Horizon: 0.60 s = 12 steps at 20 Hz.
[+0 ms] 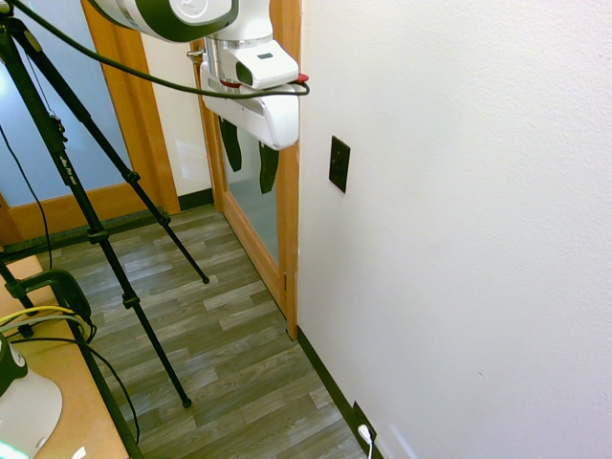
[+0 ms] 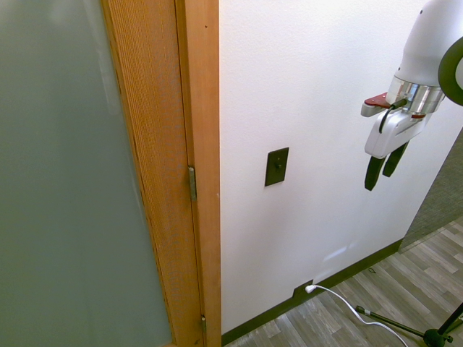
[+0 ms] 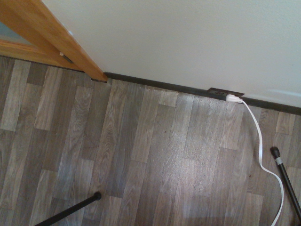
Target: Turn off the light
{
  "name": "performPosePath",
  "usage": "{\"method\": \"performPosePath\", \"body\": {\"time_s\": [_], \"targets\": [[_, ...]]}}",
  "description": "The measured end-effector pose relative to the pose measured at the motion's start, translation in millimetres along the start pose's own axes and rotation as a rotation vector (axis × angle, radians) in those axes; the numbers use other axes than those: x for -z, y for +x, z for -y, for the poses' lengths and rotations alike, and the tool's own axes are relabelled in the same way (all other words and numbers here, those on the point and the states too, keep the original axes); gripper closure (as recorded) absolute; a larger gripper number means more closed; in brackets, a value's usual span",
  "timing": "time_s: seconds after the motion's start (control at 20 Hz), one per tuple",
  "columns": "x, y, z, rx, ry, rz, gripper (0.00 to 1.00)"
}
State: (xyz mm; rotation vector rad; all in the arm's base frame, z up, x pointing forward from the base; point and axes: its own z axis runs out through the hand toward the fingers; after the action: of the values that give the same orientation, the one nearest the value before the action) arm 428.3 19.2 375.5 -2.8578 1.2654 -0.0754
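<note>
Currently the gripper (image 1: 251, 158) hangs with fingers wide apart, empty, well off the wall — the switch (image 2: 276, 167) sits beside the door frame (image 2: 199, 144). Risk: approaching fingertips could skid across the plate, missing its small toggle.

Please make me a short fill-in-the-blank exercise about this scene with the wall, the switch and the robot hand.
1. The black switch plate is mounted on the ____ wall.
2. The hand points ____, toward the floor.
3. The hand is ____ the switch plate, not touching it.
4. A white plug sits in the dark outlet near the ____.

Missing words: white; down; apart from; floor
</note>
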Motion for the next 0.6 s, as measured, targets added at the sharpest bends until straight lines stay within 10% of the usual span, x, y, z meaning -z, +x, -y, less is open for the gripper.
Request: {"method": "performPosePath", "body": {"time_s": [0.6], "targets": [[-59, 17, 120, -0.010, 0.134, -0.125, 0.00]]}}
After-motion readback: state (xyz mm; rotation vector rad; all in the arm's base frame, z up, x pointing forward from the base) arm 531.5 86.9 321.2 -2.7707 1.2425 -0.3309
